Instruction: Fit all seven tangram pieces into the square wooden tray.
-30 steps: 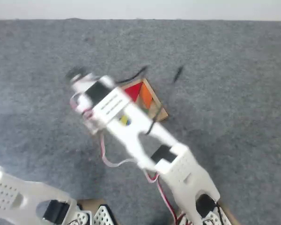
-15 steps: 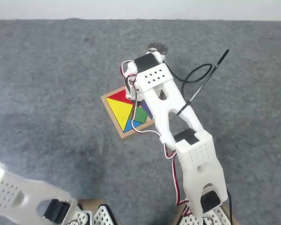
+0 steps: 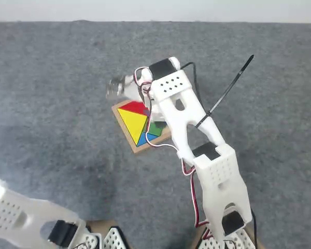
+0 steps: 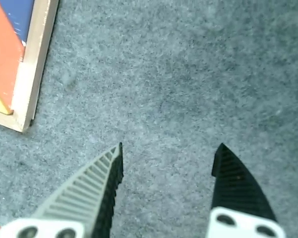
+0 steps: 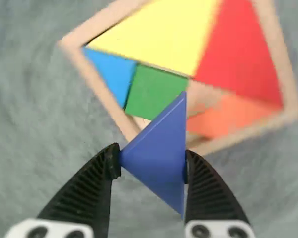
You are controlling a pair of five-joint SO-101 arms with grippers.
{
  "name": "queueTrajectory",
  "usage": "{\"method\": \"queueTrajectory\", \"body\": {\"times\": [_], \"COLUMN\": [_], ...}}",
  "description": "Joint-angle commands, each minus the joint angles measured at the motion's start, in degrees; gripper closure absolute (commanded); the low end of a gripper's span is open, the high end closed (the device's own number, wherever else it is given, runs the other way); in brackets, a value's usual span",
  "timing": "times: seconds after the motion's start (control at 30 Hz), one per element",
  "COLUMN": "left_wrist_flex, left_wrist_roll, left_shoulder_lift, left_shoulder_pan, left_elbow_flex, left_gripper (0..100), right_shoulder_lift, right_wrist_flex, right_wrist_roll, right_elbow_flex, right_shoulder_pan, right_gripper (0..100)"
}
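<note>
Nearly done. Grey tabletop (image 3: pixel 52 78); square tray (image 3: pixel 125 130) mid-tabletop, mostly filled. Seated: yellow triangle (image 3: pixel 132 122), red triangle (image 3: pixel 136 107), orange piece (image 5: pixel 228 116), green square (image 5: pixel 154 91), light-blue triangle (image 5: pixel 111 72). Bare wood gap between green and orange. Right fingers (image 5: pixel 89 191) clamp dark-blue triangle (image 5: pixel 159 153) over tray edge. Left fingers (image 4: pixel 97 193) wide, empty, above tabletop. Likely five placed, sixth in hand; seventh: cannot tell.

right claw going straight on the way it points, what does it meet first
Probably the wooden tray: the right claw, shut on the dark blue triangle, points at the bare slot beside the green square. Its height is unclear.
</note>
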Motion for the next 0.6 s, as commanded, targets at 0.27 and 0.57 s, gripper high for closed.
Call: {"method": "queueTrajectory", "body": {"times": [0.27, 0.57], "left_wrist_flex": [-0.4, -0.4], "left_wrist_roll": [0.4, 0.3], "left_shoulder_lift": [-4.5, -4.5], "left_shoulder_pan": [-3.3, -3.4], "left_elbow_flex": [-2.9, -2.9], "left_gripper": [72, 72], "right_shoulder_lift": [5.1, 5.4], "right_wrist_flex": [2.3, -0.6], "right_wrist_roll": [35.0, 38.7], "right_elbow_flex": [-0.8, -0.9], "right_shoulder_pan": [3.6, 7.3], "right_gripper": [93.0, 90.8]}}
